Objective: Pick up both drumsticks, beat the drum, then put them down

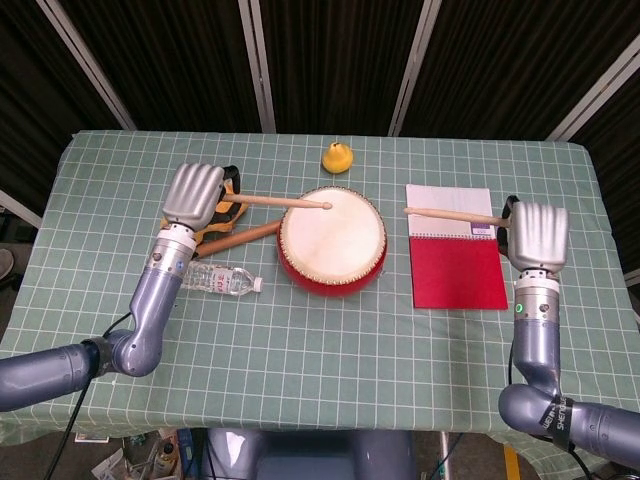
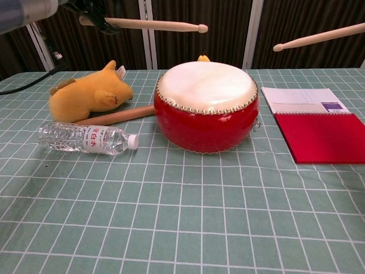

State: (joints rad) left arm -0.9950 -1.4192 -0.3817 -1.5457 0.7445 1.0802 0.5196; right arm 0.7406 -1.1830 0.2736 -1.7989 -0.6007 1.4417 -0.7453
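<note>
Head view, left hand (image 1: 194,194): fingers wrapped on left drumstick (image 1: 278,202), tip beyond them over the drum (image 1: 332,239) rim.
Head view, right hand (image 1: 538,235): fingers wrapped on right drumstick (image 1: 452,214), above the notebook (image 1: 456,247).
Chest view: right hand out of frame; both sticks raised clear of the drumhead.
Water bottle (image 2: 86,137): contents clear, capped.

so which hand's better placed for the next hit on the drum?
Left, probably. The left hand holds its drumstick with the tip above the drum; the right hand's drumstick hangs over the notebook.

A lab test bay: black curtains (image 1: 330,60) behind a checked-cloth table (image 1: 300,330).
</note>
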